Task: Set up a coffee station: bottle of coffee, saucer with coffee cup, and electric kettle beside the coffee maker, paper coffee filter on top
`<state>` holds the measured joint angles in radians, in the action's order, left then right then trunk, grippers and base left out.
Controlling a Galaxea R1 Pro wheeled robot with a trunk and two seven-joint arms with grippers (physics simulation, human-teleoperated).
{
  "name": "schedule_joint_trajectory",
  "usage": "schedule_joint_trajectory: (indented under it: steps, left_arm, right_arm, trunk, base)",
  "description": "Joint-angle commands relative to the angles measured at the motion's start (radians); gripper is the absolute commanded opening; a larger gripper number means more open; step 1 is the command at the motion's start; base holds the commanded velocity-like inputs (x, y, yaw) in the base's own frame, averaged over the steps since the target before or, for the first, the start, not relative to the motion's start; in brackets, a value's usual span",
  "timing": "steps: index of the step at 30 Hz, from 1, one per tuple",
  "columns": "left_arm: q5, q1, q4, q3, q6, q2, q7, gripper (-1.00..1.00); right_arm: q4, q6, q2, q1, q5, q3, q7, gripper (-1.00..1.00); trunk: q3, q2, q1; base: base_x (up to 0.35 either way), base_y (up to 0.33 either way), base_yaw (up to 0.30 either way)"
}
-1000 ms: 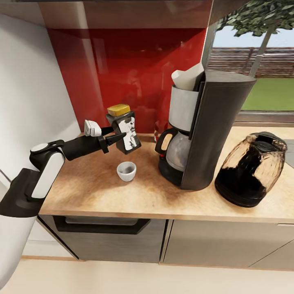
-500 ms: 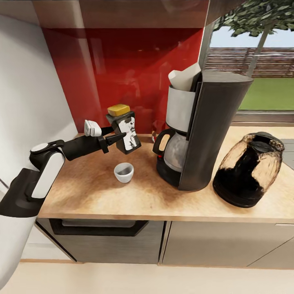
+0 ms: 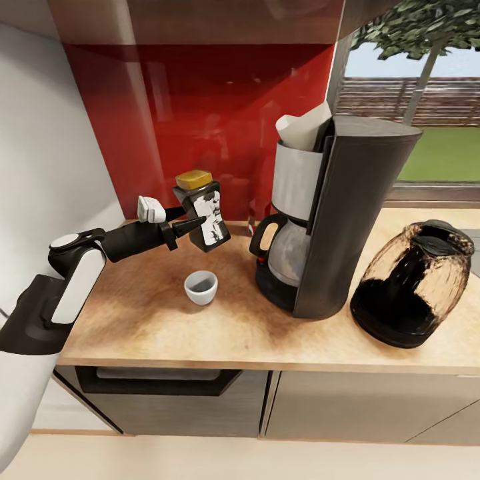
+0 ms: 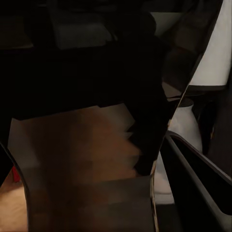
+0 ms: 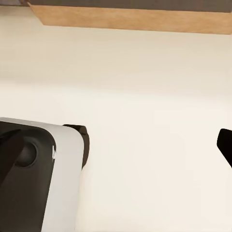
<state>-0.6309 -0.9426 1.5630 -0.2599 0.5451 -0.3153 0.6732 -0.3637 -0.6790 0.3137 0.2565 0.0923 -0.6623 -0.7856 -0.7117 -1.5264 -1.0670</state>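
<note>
While the left gripper (image 3: 193, 224) is clamped on the coffee jar (image 3: 204, 215), the jar hangs tilted above the countertop (image 3: 153, 313), yellow lid leaning toward the red backsplash (image 3: 200, 113), label facing the camera. Jaws are closed on the jar's side, both fingers at label height. The jar sits in the air left of the coffee maker (image 3: 333, 213), apart from it.

Coffee cup (image 3: 201, 287) stands upright on the bare worktop, below and in front of the held jar, left of the glass carafe (image 3: 287, 250). No plate visible under it.

Paper filter (image 3: 303, 130) sticks out of the top of the machine's white basket. Kettle (image 3: 413, 290) stands on the counter just right of the coffee maker, close but not clearly touching.

Left wrist view is very dark: the jar (image 4: 140, 96) shows as a black mass close to the lens, wood grain behind.

Right wrist view shows pale floor (image 5: 145, 96) and a strip of wooden baseboard (image 5: 130, 17); right jaw state can't be told.
</note>
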Motion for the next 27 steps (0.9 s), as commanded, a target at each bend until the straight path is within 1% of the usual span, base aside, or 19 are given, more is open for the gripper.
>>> schedule_joint_trajectory:
  steps: [1, 13, 22, 27]
  left_arm:
    - [-0.009, -0.001, 0.0, -0.001, 0.007, -0.001, -0.001, -1.0]
    - [-0.009, -0.001, 0.0, -0.002, 0.007, -0.001, -0.001, -1.0]
    - [-0.009, -0.001, 0.0, -0.02, 0.007, -0.001, -0.003, -1.0]
    - [-0.008, -0.001, 0.0, -0.02, 0.007, -0.001, -0.003, -1.0]
  right_arm:
    - [-0.001, -0.004, -0.001, 0.0, 0.01, -0.008, -0.004, 1.0]
    - [-0.001, -0.004, -0.001, 0.0, 0.009, -0.008, -0.005, 1.0]
    - [-0.001, -0.004, -0.001, 0.0, 0.009, -0.009, -0.006, 1.0]
    - [-0.001, -0.004, -0.001, 0.0, 0.01, -0.008, -0.005, 1.0]
  trunk:
    - [-0.001, 0.0, 0.0]
    - [-0.001, 0.0, 0.0]
    - [-0.001, 0.0, 0.0]
    - [-0.001, 0.0, 0.0]
  base:
    - [0.023, 0.0, 0.0]
    - [0.004, 0.0, -0.001]
    - [0.0, 0.0, -0.042]
    - [0.0, 0.0, -0.003]
